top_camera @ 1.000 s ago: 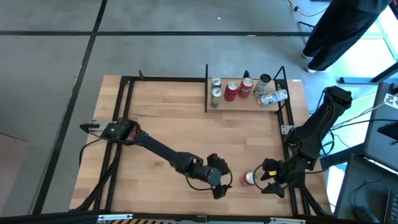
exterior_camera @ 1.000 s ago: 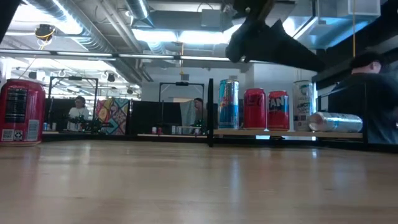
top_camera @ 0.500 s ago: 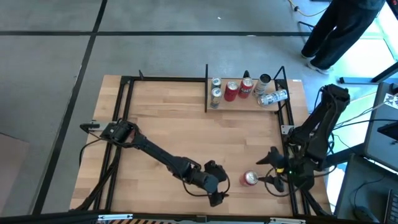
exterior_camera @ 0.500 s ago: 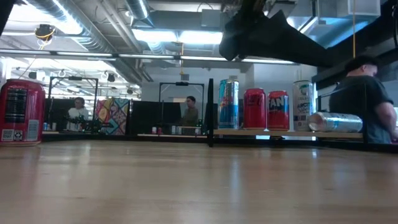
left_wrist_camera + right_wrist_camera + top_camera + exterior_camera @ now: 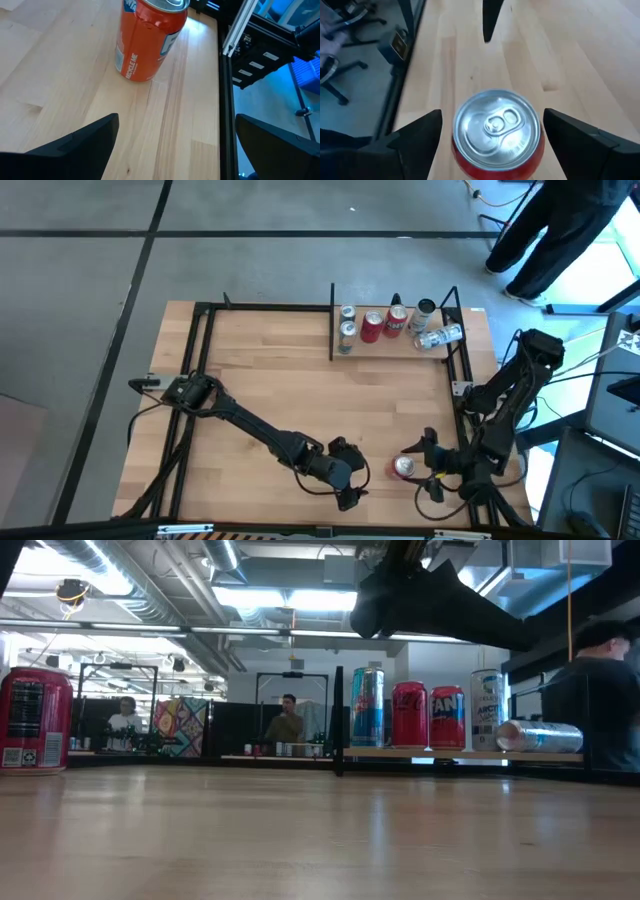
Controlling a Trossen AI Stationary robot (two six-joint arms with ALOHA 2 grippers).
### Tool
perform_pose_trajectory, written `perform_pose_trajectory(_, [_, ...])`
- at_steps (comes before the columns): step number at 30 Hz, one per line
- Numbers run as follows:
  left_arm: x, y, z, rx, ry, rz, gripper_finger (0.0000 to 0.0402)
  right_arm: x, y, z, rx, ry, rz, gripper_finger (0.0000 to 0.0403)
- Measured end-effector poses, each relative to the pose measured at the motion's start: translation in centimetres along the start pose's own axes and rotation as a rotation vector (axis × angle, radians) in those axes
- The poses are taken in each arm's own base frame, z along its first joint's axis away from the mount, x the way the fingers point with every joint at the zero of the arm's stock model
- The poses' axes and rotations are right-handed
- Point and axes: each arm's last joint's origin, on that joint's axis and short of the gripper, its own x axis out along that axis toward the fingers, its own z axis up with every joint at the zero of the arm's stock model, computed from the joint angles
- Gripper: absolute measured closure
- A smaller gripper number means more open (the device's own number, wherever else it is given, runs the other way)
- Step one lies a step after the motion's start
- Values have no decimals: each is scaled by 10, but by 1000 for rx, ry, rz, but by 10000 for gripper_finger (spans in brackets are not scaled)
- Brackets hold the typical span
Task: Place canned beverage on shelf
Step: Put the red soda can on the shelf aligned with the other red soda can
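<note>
On the desk (image 5: pixel 300 380), the shelf (image 5: pixel 395 340) is sitting at the far right corner, carrying six cans (image 5: pixel 372 326), one of them lying on its side. At the near right edge, a red can (image 5: pixel 403 468) is standing upright, well apart from the shelf. The right pincer (image 5: pixel 428 467) is hanging just beside it, fingers (image 5: pixel 415 137) spread wide to either side of the can's top without gripping it. The left pincer (image 5: pixel 352 483) is waiting near the can's other side, fingers likewise apart and holding nothing.
</note>
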Motion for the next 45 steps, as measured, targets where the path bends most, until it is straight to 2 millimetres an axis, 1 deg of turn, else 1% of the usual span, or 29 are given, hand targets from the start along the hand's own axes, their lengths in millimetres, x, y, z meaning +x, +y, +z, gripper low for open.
perform_pose_trajectory(10, [2,5,4,2,-4,8,6,18,4,-18,-68,42,-61,63])
perform_pose_trajectory(12, [0,4,5,35,5,-15,6,20,3,-16,-50,43,-59,78])
perform_pose_trajectory(14, [-6,2,9,53,2,-24,6,23,2,-14,-36,44,-63,108])
perform_pose_trajectory(16, [-19,-1,18,63,-14,-36,6,24,1,-12,-37,41,-68,140])
perform_pose_trajectory(20, [-52,-2,36,67,-4,-20,6,23,-5,-3,-25,53,-76,140])
perform_pose_trajectory(23, [-80,1,44,79,37,10,6,14,-12,17,-3,41,-98,140])
perform_pose_trajectory(26, [-108,5,51,92,92,39,6,2,-27,41,15,29,-154,140])
perform_pose_trajectory(27, [-114,7,51,98,119,56,6,-2,-34,49,16,26,-176,140])
perform_pose_trajectory(29, [-124,13,53,110,156,73,6,-10,-50,65,32,18,-223,140])
perform_pose_trajectory(32, [-131,29,53,132,201,71,6,-22,-79,85,65,-5,-299,140])
perform_pose_trajectory(34, [-135,43,51,139,227,47,6,-29,-100,93,82,-11,-358,140])
perform_pose_trajectory(37, [-146,68,48,144,236,58,6,-40,-129,106,138,-35,-424,140])
perform_pose_trajectory(39, [-159,86,49,150,197,61,6,-46,-147,111,154,-36,-471,140])
perform_pose_trajectory(41, [-173,102,53,150,137,17,6,-50,-165,116,170,-33,-523,140])
perform_pose_trajectory(43, [-187,118,55,148,90,-35,6,-51,-181,119,189,-12,-568,140])
perform_pose_trajectory(45, [-196,134,54,127,59,-61,6,-50,-196,124,209,2,-574,140])
